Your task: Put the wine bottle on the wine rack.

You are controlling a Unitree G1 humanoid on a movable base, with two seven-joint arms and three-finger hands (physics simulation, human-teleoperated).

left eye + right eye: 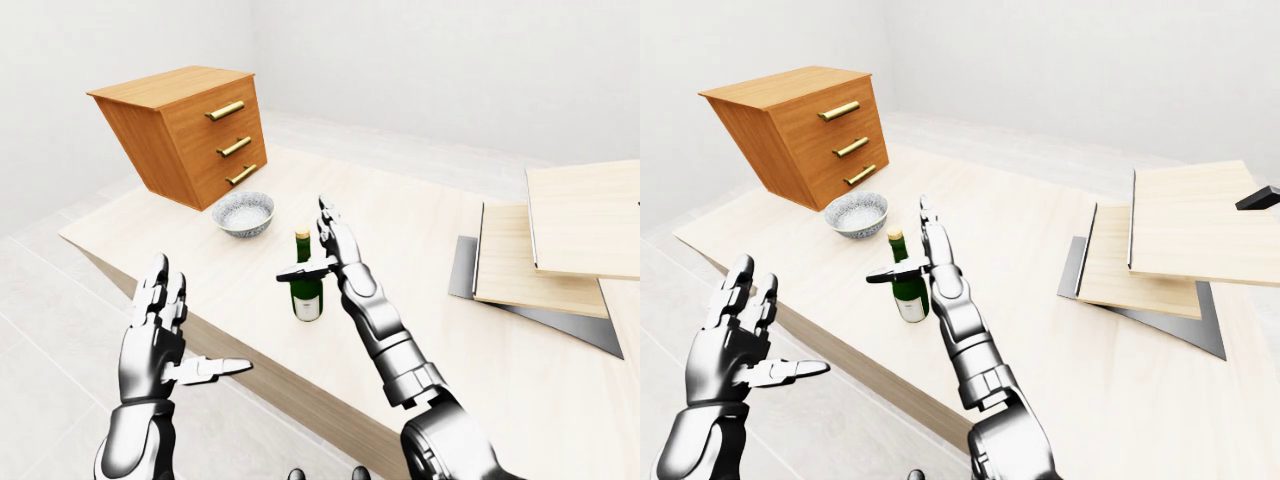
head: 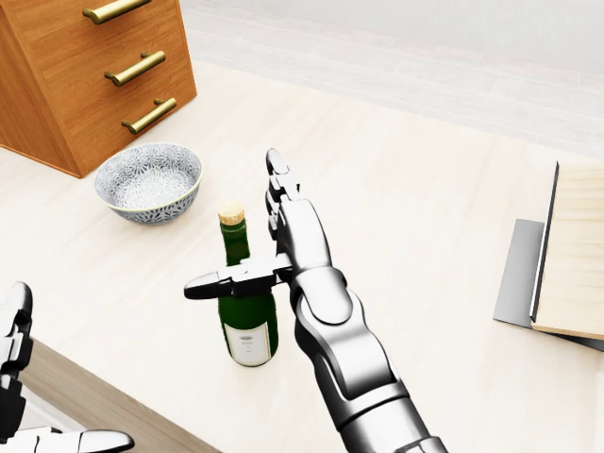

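Note:
A green wine bottle [image 2: 247, 326] with a cork and a white label stands upright on the pale wooden table [image 2: 425, 189]. My right hand [image 2: 260, 241] is open just to the bottle's right. Its fingers [image 2: 283, 203] point straight up beside the neck, and its thumb [image 2: 222, 281] reaches left across the bottle's shoulder. The fingers do not close round the bottle. My left hand [image 1: 190, 335] is open and empty at the lower left of the left-eye view, off the table's near edge. Stepped wooden boards on a grey base [image 1: 560, 240], possibly the wine rack, lie at the right.
A tilted wooden chest of drawers [image 1: 185, 130] with brass handles stands at the table's upper left. A patterned grey bowl [image 1: 243, 213] sits next to it, up and left of the bottle. The table's near edge runs diagonally below the bottle.

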